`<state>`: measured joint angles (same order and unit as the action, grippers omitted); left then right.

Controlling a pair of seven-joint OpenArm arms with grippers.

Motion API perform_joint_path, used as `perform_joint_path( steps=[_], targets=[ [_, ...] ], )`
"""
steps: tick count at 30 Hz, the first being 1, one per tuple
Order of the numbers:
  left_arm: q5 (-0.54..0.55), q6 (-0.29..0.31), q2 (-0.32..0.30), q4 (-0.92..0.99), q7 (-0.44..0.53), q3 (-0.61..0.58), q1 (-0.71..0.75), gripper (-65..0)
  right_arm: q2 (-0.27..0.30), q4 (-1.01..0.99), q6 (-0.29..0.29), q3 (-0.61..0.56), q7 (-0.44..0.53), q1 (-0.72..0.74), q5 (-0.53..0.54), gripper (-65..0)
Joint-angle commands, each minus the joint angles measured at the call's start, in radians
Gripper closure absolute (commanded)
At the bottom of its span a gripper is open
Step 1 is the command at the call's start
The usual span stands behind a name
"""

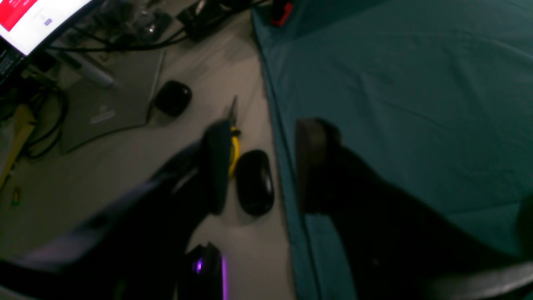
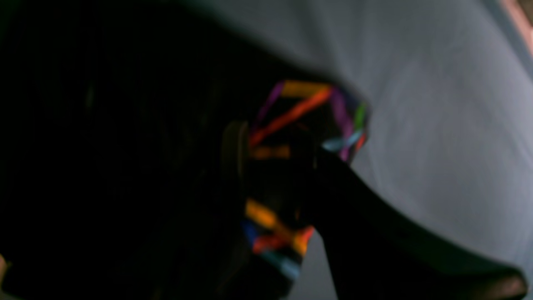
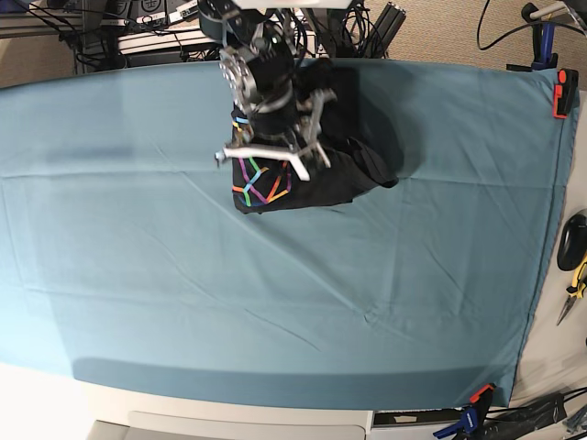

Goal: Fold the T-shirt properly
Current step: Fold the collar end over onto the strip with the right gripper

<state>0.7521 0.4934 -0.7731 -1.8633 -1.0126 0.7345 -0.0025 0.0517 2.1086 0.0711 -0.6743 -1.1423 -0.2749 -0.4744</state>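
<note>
1. The T-shirt lies bunched in a dark heap on the teal cloth covering the worktop, toward 12 o'clock in the base view, its multicoloured line print facing up at the heap's 8 o'clock side.
2. The right pincer hovers well above the heap. Its wrist view shows printed fabric through the gap between the partly parted jaws, but they hold nothing.
3. The left pincer is off past the cloth's edge, over pliers and a black mouse; its jaws stand partly apart with nothing between them.
4. Handling, as a judgement: light, soft cotton that sags, bunches and drags layers along, with no stiffness to hold a crease.
5. Best hold would be a single-layer edge such as hem or shoulder seam, one corner per pincer, rather than mid-heap.
</note>
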Motion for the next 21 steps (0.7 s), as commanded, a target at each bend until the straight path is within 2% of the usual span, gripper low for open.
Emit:
perform_joint_path(
  steps=[1,6,10,18,21],
  targets=[
    [0.008,-0.003,-0.028,-0.012,0.026,0.010,-0.014,-24.0,0.008,0.017,-0.008,0.002,0.010,-0.006,-0.014,-17.4],
    [0.007,-0.003,-0.027,-0.012,0.026,0.010,-0.014,-24.0,0.064,0.017,-0.009,0.002,-0.010,-0.072,-0.010,-17.4],
    [0.008,-0.003,-0.027,-0.012,0.026,0.010,-0.014,-24.0,0.068,0.017,-0.003,0.016,-0.026,-0.110,0.080,-17.4],
    [0.007,-0.004,-0.027,-0.012,0.026,0.010,-0.014,-24.0,0.067,0.017,0.055,0.014,-0.003,-0.127,0.218,-17.4],
    [0.008,-0.004,-0.027,-0.012,0.026,0.010,-0.014,-24.0,0.067,0.017,0.097,0.014,0.016,-0.127,0.284,-17.4]
  ],
)
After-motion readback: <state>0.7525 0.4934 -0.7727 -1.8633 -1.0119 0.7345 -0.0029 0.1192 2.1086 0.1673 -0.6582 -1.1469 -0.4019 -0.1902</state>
